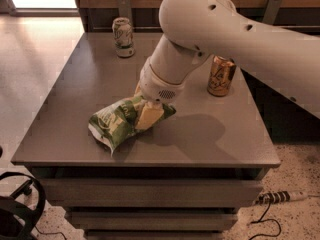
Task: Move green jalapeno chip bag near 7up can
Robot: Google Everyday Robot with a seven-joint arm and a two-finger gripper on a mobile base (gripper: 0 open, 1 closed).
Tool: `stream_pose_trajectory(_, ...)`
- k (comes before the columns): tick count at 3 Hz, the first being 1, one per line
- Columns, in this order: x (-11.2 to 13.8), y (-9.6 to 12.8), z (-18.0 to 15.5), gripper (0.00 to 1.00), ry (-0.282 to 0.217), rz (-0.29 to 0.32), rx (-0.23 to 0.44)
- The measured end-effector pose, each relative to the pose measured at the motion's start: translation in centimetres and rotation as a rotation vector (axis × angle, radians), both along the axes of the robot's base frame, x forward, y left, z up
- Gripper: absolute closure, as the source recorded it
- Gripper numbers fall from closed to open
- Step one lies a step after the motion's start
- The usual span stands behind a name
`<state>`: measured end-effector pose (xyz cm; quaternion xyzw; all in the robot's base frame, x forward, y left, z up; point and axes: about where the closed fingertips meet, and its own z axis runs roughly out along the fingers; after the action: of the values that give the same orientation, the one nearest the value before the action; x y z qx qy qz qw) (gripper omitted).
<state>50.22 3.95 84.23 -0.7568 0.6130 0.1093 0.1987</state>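
The green jalapeno chip bag [112, 124] lies near the front left of the grey table [210, 139], its left end close to the front edge. My gripper [145, 115] comes down from the big white arm onto the bag's right end. A yellowish finger [149, 118] lies over the bag, which looks pinched there. The 7up can [123, 37], pale with green markings, stands upright at the table's back left, well away from the bag.
An orange-gold can [221, 76] stands at the right side of the table, partly behind my arm. A wall runs behind the table. A black chair part [20, 209] is on the floor at lower left. A power strip [280, 197] lies at lower right.
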Motion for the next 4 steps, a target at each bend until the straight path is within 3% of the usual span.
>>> stream_pose_trajectory(2, 4.5, -1.9, 2.8, 1.00, -0.033, -0.022, -0.068)
stream_pose_trajectory(4, 10.4, -4.6, 3.9, 1.00, -0.057, -0.077, -0.094)
